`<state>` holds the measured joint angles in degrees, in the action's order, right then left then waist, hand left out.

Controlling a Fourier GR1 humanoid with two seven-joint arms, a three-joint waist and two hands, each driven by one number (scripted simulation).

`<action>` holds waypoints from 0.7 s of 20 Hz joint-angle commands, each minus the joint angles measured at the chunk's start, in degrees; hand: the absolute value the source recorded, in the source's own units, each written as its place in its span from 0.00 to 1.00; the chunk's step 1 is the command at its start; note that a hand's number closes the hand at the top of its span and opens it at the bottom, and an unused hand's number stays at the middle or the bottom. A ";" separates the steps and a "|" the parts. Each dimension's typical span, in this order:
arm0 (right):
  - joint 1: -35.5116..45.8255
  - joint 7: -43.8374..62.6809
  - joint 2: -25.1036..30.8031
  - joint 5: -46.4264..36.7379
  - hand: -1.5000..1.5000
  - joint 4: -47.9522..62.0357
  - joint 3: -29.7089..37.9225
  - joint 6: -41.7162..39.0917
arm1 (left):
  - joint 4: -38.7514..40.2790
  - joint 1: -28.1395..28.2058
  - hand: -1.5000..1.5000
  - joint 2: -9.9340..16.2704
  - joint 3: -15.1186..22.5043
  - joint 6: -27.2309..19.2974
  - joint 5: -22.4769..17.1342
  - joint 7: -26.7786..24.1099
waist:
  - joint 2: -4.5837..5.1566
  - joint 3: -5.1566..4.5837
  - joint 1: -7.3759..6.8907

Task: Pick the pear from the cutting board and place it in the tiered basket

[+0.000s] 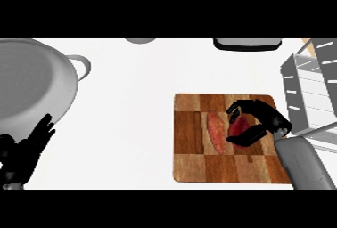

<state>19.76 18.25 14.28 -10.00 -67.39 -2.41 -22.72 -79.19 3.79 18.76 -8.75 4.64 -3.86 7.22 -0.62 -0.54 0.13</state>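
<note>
Now at the grasp step: right hand [263, 122] curls round a reddish thing [241, 126], prob. the pear, on the cutting board [223, 167], beside a pinkish strip [216, 132]. Next: lift, carry right of the board to the tiered basket [309, 95]. Left hand [23, 151] rests open, far left.

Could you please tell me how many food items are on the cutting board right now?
2: a pinkish elongated piece at the middle of the board, and a red one beside it, under the right hand, partly hidden.
</note>
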 commanded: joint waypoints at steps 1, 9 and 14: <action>0.01 -4.79 -2.80 -2.46 1.00 4.15 0.59 4.30 | 0.82 -1.38 0.50 0.55 -1.02 1.18 0.00 1.36 | 0.67 0.56 -0.40; -6.38 7.71 1.82 -5.56 1.00 -15.60 1.91 8.00 | 1.92 -1.59 0.50 1.51 -3.17 2.35 -0.30 0.88 | 0.33 0.46 0.69; -1.58 17.88 2.13 -26.74 1.00 -26.32 -13.09 14.59 | 0.42 0.64 0.50 -0.30 -1.76 0.36 0.87 1.94 | -1.79 -0.34 0.93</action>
<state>16.50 29.93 16.16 -25.35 -86.39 -7.62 -11.95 -79.09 3.76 18.74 -10.52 5.37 -3.25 9.05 -1.27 -0.44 0.96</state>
